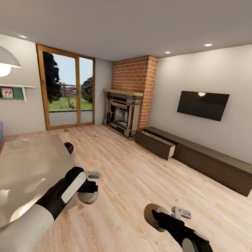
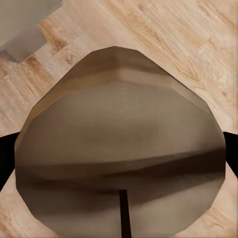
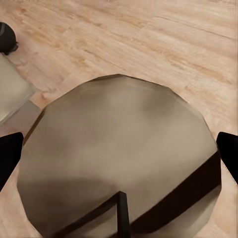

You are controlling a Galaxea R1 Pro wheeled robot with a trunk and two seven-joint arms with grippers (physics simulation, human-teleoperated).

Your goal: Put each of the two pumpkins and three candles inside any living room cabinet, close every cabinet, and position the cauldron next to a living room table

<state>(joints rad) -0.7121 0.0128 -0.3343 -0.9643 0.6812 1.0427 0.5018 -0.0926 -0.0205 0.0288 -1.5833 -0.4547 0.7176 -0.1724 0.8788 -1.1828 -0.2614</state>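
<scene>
Head view: both arms carry a candle across the living-room floor toward the cabinet (image 1: 211,161), whose near-end drawer (image 1: 157,144) by the fireplace (image 1: 122,112) stands pulled out. The left tool (image 1: 90,186) is clamped on a pale candle (image 1: 88,196) just off the desk's (image 1: 21,173) right edge; the right tool (image 1: 171,219) is clamped on a second candle (image 1: 153,215) over bare floor, well apart from the cabinet. In the left wrist view the candle (image 2: 119,148), wick toward the camera, sits between the dark fingers (image 2: 7,158) at either flank, and the right wrist view shows the same for the other candle (image 3: 119,158) and its fingers (image 3: 10,156). The cauldron (image 1: 69,147) rests on the floor touching or just beside the desk's far right corner, so it likely needs no moving. Neither pumpkin nor the third candle can be made out here. For the carry, you should keep both tools level and the grips firm, drive toward the open drawer, stop square to its front, then lower each candle into the drawer one at a time before releasing, so one arm does not crowd the other.
</scene>
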